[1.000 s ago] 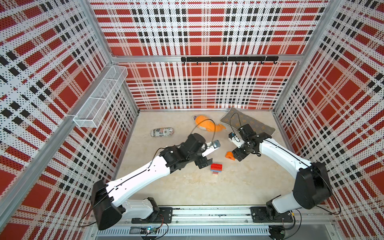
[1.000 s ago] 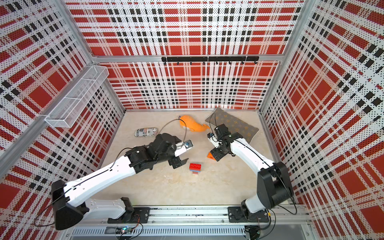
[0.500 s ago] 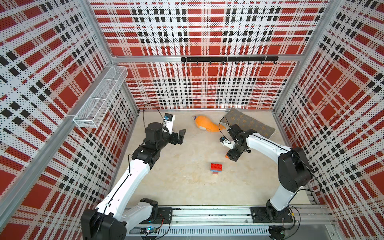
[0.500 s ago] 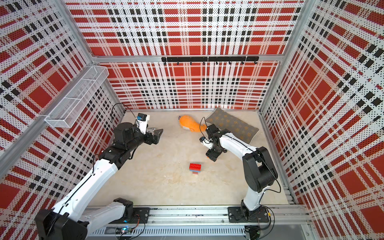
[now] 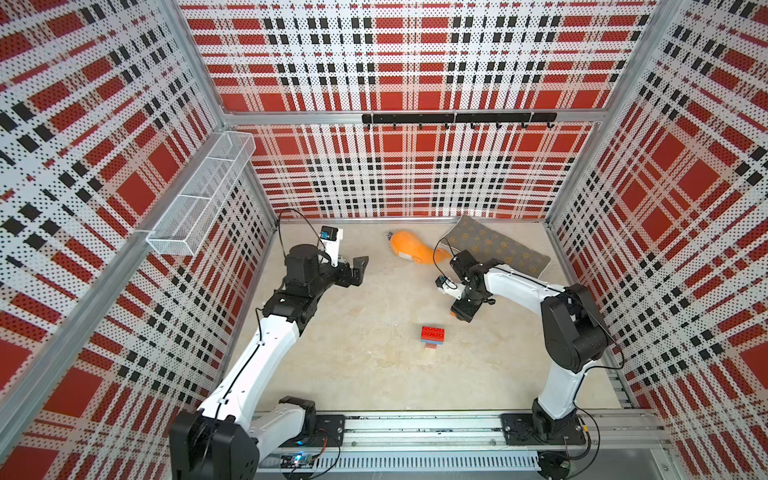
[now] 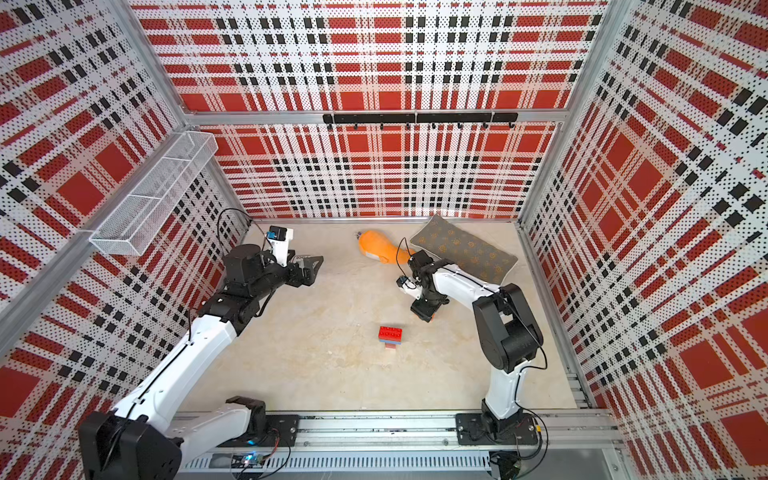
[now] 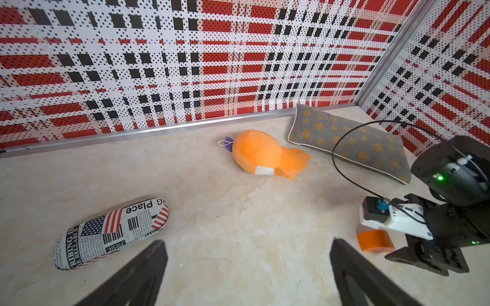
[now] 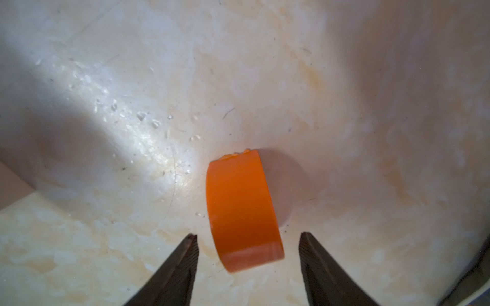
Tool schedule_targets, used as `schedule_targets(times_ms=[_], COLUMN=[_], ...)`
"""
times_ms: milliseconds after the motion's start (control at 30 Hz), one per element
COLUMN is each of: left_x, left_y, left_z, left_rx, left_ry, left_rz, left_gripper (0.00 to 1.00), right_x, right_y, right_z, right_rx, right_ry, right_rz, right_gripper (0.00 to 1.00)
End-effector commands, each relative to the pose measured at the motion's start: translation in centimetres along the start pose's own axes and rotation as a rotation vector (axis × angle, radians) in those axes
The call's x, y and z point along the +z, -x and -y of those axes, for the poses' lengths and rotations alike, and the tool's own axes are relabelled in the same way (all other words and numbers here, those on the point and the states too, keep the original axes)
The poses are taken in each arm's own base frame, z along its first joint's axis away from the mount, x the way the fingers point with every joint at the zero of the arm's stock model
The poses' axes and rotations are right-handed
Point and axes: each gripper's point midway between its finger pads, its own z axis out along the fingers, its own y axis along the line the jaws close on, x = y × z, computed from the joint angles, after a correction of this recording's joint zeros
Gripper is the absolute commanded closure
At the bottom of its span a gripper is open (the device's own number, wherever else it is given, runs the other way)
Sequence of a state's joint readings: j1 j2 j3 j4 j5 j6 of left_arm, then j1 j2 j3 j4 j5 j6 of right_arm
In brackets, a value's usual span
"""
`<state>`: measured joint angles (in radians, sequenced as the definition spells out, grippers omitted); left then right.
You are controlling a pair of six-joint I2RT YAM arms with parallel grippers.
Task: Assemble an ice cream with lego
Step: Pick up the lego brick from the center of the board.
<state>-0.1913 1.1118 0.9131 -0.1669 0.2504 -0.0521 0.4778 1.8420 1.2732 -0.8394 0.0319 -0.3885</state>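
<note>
top views both show the stack (image 5: 432, 336) nearest the rail (image 5: 415, 424), mid table (image 5: 374, 374): red layer up with studs showing, blue under it, pinkish stem below, no rounded top on it yet. just beyond it, toward the right side, the right gripper (image 8: 248, 235) is low at the table over the orange piece (image 8: 240, 201). right wrist view: jaws released, one on each side of the piece, small gap on both sides, nothing grasped. the piece lies apart from the stack, rounded face up, a touch skewed to the jaw line. step in hand, as i read it: pick the piece. to do it well, square the wrist to the flat sides first. clamp on those flats, not the curve, or it may squirt out. grip high enough to leave the underside free for the studs. then carry it over the red layer, line up the long axes and press straight down. the stem looks narrow, so a side load could tip the stack. left gripper (image 5: 358, 269) is farther back, well apart, spread wide and empty; it could brace the stack. at the far edge: whale (image 5: 409, 248), pillow (image 5: 494, 249). keep clear of both.
</note>
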Motion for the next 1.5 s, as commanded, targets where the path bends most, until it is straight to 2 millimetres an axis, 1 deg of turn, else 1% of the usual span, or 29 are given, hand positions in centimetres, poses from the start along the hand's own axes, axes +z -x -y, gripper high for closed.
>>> schedule_targets(times_ms=[0,167,367,500,600,700,800,900,967,1067,1233,1467], left_x=[-0.1,0.0,0.0,0.0,0.0,-0.1,-0.3,-0.8,-1.2,-1.8,-2.4,-2.9], left_y=[0.4,0.4,0.3,0.2,0.2,0.3,0.5,1.0,1.4,1.9,2.4,2.8], left_z=[-0.2,-0.2,-0.2,-0.1,0.2,0.4,0.2,-0.3,-0.5,-0.6,-0.7,-0.9], left_rx=[0.002,0.005,0.007,0.01,0.012,0.014,0.013,0.007,0.003,0.004,0.005,0.005], left_ry=[0.005,0.003,0.003,-0.004,-0.018,-0.028,-0.018,0.012,0.027,0.04,0.054,0.068], left_rz=[0.024,0.021,0.019,0.017,0.017,0.018,0.024,0.04,0.055,0.074,0.094,0.109], left_gripper=[0.01,0.01,0.01,0.01,0.01,0.01,0.0,0.02,0.04,0.03,0.03,0.03], right_x=[0.1,0.4,0.7,0.9,0.5,-0.8,-3.0,-5.6,-7.3,-9.3,-11.3,-13.3], right_y=[1.0,0.9,0.9,1.1,1.4,2.0,2.6,3.0,3.5,3.8,3.8,3.4], right_z=[0.2,0.2,0.0,-0.2,-0.3,-0.5,-1.2,-2.4,-3.6,-4.9,-6.0,-10.1], right_rx=[-0.014,-0.014,-0.015,-0.021,-0.025,-0.036,-0.069,-0.141,-0.199,-0.258,-0.32,-0.431], right_ry=[-0.015,-0.015,-0.009,-0.002,-0.006,-0.012,-0.007,-0.003,0.0,0.0,-0.02,0.03], right_rz=[0.013,0.002,-0.002,0.002,0.017,0.049,0.089,0.116,0.129,0.124,0.075,0.062], right_gripper=[0.43,0.54,0.6,0.72,0.78,0.81,0.82,0.83,0.83,0.82,0.82,0.82])
